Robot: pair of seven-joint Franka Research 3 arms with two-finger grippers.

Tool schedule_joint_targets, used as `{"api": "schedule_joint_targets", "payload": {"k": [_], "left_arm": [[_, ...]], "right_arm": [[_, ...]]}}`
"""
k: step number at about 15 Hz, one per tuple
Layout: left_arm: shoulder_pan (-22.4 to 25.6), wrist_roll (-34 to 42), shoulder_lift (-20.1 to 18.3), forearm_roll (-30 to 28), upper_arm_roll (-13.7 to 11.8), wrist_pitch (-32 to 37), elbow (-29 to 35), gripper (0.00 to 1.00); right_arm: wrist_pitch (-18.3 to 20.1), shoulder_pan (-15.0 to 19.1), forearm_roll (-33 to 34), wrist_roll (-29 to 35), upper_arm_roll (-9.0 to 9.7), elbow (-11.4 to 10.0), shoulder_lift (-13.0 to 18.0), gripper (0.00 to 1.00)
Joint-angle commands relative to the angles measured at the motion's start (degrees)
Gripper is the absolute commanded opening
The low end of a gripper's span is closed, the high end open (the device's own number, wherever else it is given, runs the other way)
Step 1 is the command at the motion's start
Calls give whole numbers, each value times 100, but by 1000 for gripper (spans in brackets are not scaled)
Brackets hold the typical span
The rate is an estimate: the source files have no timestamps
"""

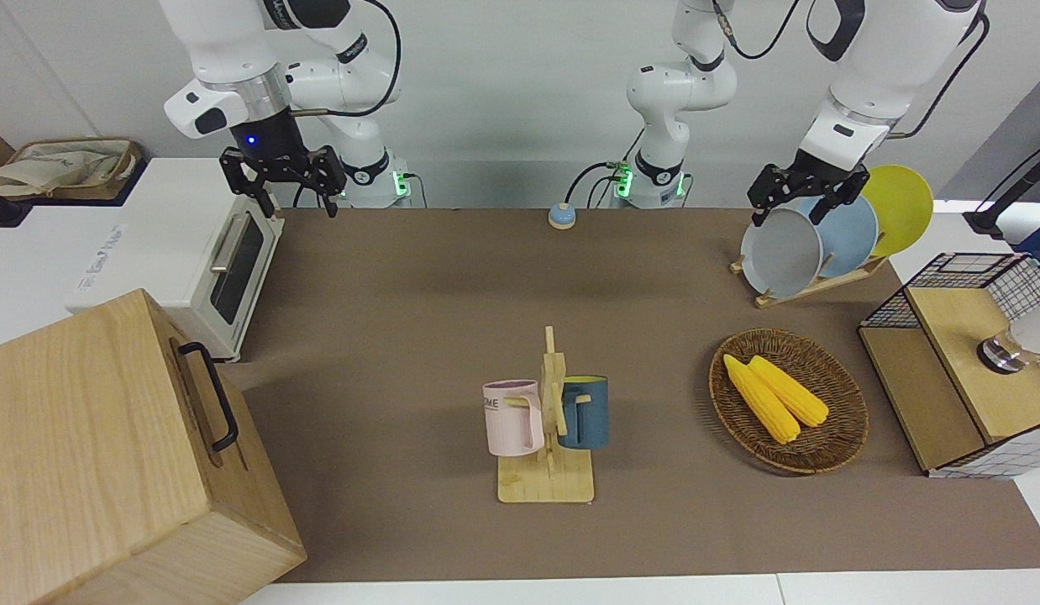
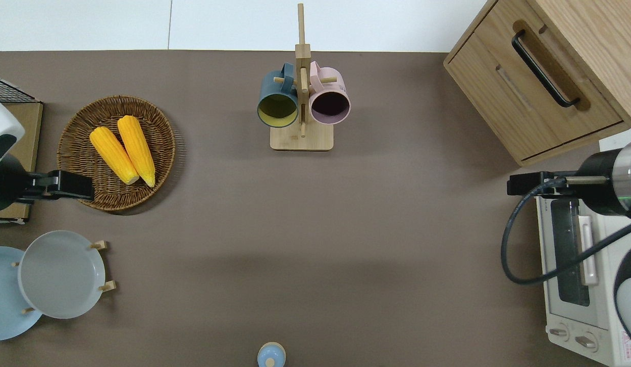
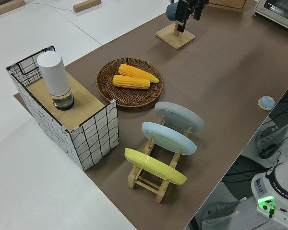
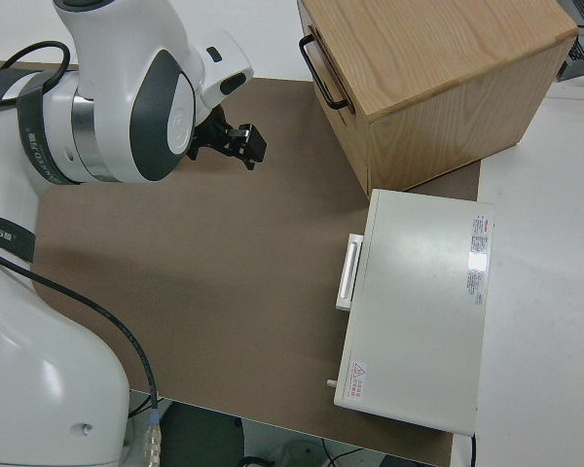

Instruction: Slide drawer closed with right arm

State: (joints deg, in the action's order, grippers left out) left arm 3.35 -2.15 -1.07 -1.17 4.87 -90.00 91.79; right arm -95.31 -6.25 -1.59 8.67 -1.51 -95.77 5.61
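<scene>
The drawer is the wide pale-wood front with a black loop handle in the big wooden cabinet, which stands at the right arm's end of the table, farther from the robots than the toaster oven. Its front looks about level with the cabinet's face. My right gripper hangs open and empty in the air, over the mat's edge by the oven corner closest to the cabinet. It is apart from the handle. The left arm is parked, its gripper open.
A white toaster oven sits beside the cabinet, nearer to the robots. Mid-table stands a mug rack with a blue and a pink mug. A basket of corn, a plate rack, a wire-mesh box and a blue bell are also here.
</scene>
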Motion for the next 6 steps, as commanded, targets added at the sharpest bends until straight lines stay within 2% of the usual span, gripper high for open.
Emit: {"api": "schedule_joint_targets", "payload": {"k": [1,6], "left_arm": [[-27,31,-42,74,-12,27,-4,998],[-27,39,-51,74,-21,27,-4,998]], "right_arm": [[276,72,184,-129,107,252,-16,987],[285,80,211,-146,107,252,-16,987]]}}
